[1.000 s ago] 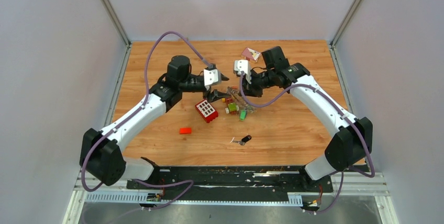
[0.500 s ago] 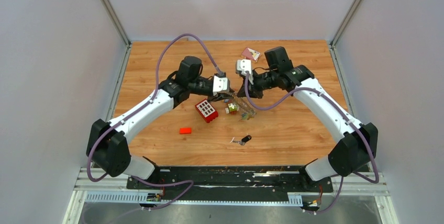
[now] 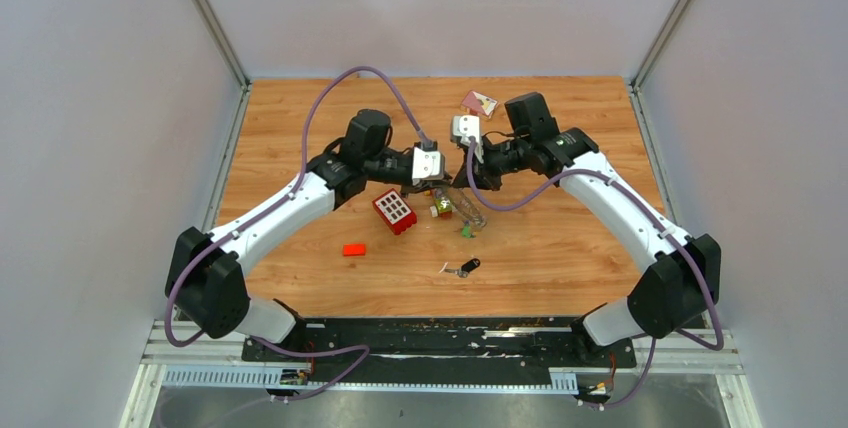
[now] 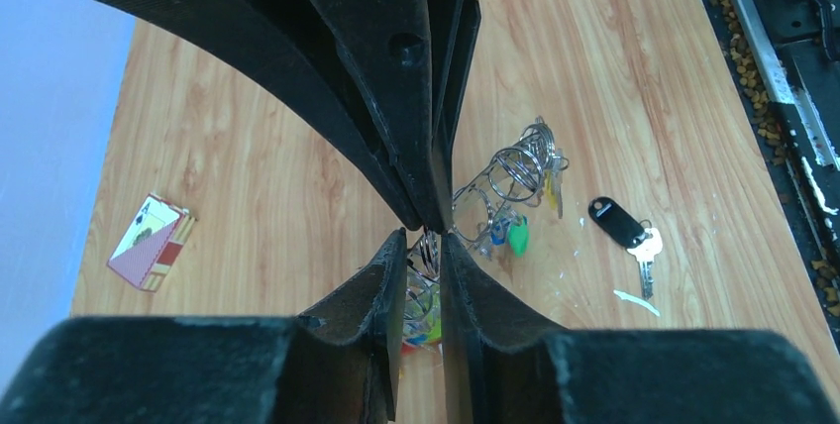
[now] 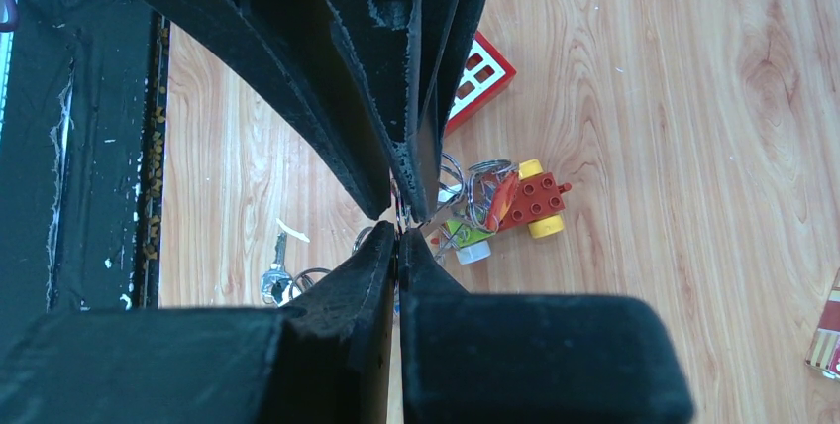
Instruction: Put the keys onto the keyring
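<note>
Claws tip to tip, both on the same bunch. Your right claw (image 5: 399,229) is fully closed, and it has a loop of the keyring (image 4: 515,171) nipped right at its tips. Your left claw (image 4: 426,234) shows only a sliver of daylight between its jaws. Ring wire sits in that slit, but you can't tell from here whether it is pinched or just passing through. The rest of the keyring, steel loops carrying a green-headed key (image 4: 515,236) and a blue one, spreads just beyond the left claw's tips, off to their right in its camera. Farther out that same way a loose key (image 4: 619,221) with a black head lies flat on the table (image 4: 248,147), well apart from both claws. A red-and-yellow car (image 5: 530,201) sits just past the right claw's tips, beside the loops.
</note>
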`<action>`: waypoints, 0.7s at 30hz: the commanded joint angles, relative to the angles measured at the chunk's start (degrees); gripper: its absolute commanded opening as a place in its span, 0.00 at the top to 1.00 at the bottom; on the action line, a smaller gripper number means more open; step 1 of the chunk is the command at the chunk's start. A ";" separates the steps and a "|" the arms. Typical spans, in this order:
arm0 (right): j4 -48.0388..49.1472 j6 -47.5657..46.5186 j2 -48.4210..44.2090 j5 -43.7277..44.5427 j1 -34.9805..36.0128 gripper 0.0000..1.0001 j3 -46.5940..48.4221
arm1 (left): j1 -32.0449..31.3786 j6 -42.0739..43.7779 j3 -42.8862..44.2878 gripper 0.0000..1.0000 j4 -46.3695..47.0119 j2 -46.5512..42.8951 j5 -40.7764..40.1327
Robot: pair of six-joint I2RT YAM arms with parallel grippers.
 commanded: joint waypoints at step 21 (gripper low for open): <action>5.22 -0.20 -4.38 0.48 -0.23 1.00 -2.21 | -1.11 7.58 -1.02 0.60 -5.16 -3.76 -6.29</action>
